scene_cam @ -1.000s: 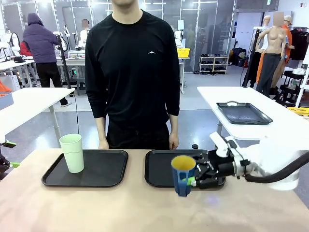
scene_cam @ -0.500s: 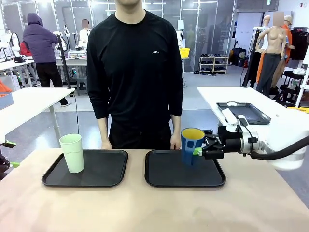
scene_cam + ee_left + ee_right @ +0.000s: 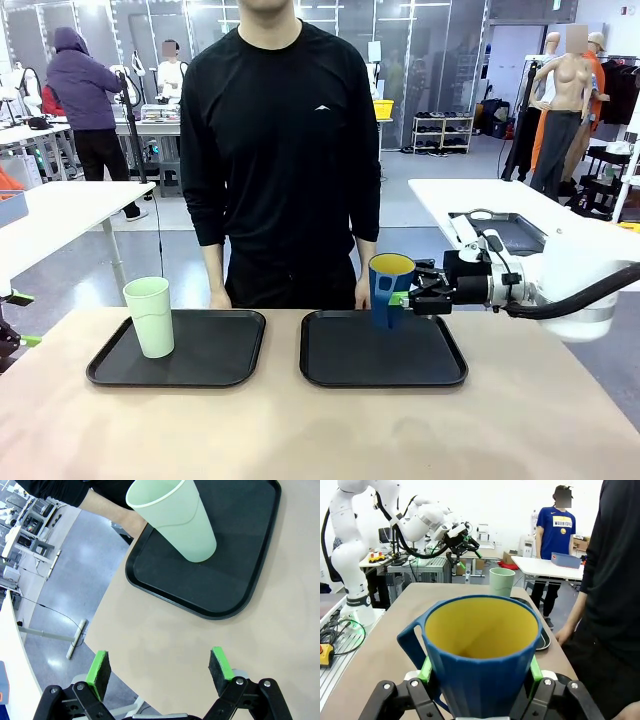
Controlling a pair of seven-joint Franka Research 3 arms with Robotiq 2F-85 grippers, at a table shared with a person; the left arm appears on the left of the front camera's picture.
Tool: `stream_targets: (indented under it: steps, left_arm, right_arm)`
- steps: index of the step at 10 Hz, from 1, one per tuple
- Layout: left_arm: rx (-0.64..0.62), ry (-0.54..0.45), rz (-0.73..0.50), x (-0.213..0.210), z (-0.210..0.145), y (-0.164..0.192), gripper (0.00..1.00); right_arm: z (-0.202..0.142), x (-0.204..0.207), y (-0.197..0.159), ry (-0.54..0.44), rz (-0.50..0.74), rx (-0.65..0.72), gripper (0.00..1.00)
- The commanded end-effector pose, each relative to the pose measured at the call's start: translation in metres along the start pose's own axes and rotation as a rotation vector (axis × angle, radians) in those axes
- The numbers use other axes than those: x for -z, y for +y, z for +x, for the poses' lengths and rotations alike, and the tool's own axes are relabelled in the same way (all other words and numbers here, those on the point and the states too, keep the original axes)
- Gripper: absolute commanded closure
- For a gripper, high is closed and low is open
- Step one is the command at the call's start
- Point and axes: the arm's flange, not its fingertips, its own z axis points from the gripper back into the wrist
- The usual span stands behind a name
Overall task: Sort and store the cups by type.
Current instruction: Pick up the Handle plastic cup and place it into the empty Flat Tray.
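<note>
Progress looked roughly halfway to me. The green tumbler (image 3: 149, 316) stood on the left tray (image 3: 215, 371). My right claw (image 3: 407, 298) was clamped on the blue mug (image 3: 389, 289), carrying it upright above the far edge of the right tray (image 3: 345, 368), not yet set down. My left claw (image 3: 159, 663) hung apart, empty, over the tabletop (image 3: 300, 430). On a bystander's blue shirt I read "WARRIORS".

This is a robotics lab or test hall: white desks (image 3: 60, 205) stand in rows on a shiny grey floor (image 3: 400, 215), glass partitions (image 3: 420, 50) line the back, a white robot arm (image 3: 355, 540) trails cables beside a bench, and people work at distant stations.
</note>
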Motion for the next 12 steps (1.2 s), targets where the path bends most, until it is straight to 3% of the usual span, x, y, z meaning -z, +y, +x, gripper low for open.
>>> stream_targets:
  steps: [1,2,5,12]
  left_arm:
    - [0.009,-0.001,0.002,-0.002,0.001,0.001,0.00]
    - [0.009,-0.001,0.002,-0.002,0.001,0.001,0.00]
    - [0.009,-0.001,0.002,-0.002,0.001,0.001,0.00]
    - [0.009,-0.001,0.002,-0.002,0.001,0.001,0.00]
  right_arm:
    - [0.000,-0.003,0.002,-0.007,0.016,-0.020,0.40]
    - [0.000,0.000,0.000,0.000,0.000,0.000,0.21]
    - [-0.033,-0.003,-0.029,-0.071,0.007,-0.016,0.21]
    - [-0.098,0.004,-0.082,-0.066,-0.032,0.060,0.21]
